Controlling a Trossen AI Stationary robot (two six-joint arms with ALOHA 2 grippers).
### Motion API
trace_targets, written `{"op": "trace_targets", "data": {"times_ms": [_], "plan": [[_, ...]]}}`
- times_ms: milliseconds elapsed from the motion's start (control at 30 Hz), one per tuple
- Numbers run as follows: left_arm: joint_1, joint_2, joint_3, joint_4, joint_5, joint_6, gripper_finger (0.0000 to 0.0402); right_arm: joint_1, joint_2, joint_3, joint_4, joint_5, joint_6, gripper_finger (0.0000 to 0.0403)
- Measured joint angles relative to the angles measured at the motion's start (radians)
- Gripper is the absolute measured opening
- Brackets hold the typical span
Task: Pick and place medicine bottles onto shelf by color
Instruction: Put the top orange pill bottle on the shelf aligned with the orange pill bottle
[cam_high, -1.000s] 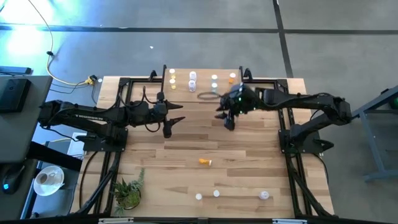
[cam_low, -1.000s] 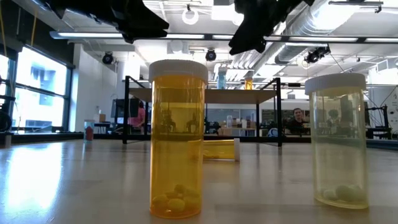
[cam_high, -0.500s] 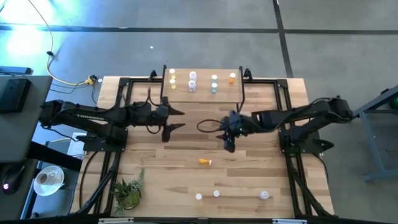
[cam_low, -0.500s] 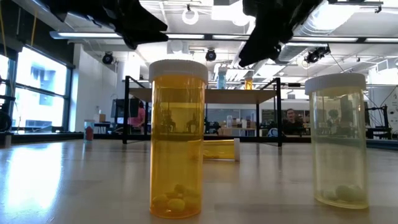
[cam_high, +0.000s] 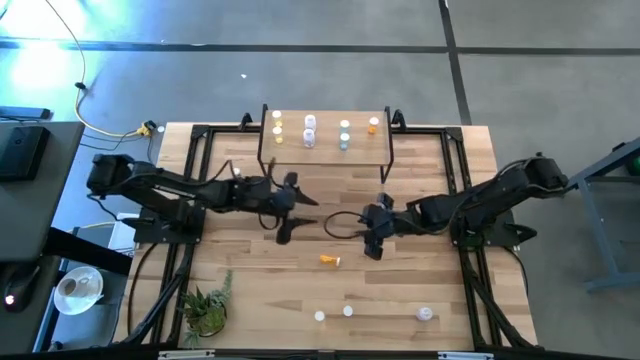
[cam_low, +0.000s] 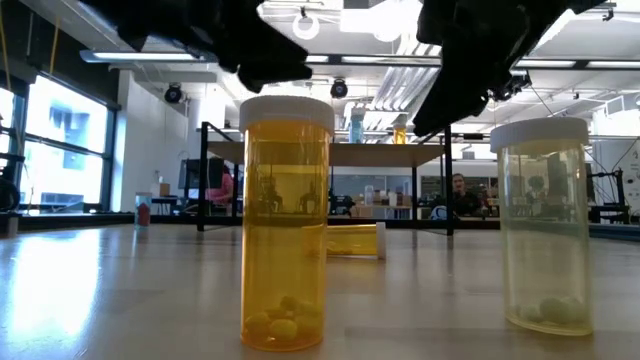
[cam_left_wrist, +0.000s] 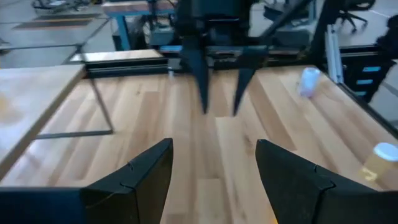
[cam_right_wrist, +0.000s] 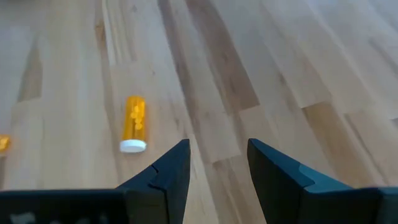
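Note:
An orange medicine bottle (cam_high: 330, 260) lies on its side on the table's middle, white cap toward my right gripper (cam_right_wrist: 134, 124). My right gripper (cam_high: 368, 232) hovers open, slanting down, a little to the right of and beyond it. My left gripper (cam_high: 296, 210) hovers open left of centre, facing the right one (cam_left_wrist: 221, 81). Several bottles stand on the shelf (cam_high: 326, 150) at the far edge. Near the front edge an orange bottle (cam_low: 286, 225) and a yellowish one (cam_low: 543, 225) stand upright.
A third small bottle (cam_high: 425, 314) stands near the front edge at the right. A potted plant (cam_high: 207, 312) sits at the near left corner. Black frame rails (cam_high: 186, 200) run along both table sides. Bare wood lies between the two grippers and the shelf.
My right gripper has swung from just in front of the shelf toward the table's near edge and down, ending close to the lying orange bottle. My left gripper has moved toward the table's centre and sunk a little, tipping downward. The bottles have not moved.

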Motion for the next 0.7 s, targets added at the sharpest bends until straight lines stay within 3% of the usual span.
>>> {"op": "trace_targets", "data": {"times_ms": [233, 700], "plan": [[-0.095, 0.116, 0.134, -0.155, -0.008, 0.000, 0.0221, 0.025, 0.000, -0.025, 0.011, 0.079, 0.027, 0.0152], [-0.192, 0.325, 0.140, -0.136, -0.011, -0.008, 0.0220, 0.024, 0.000, -0.025, 0.035, 0.079, 0.027, 0.0152]]}}
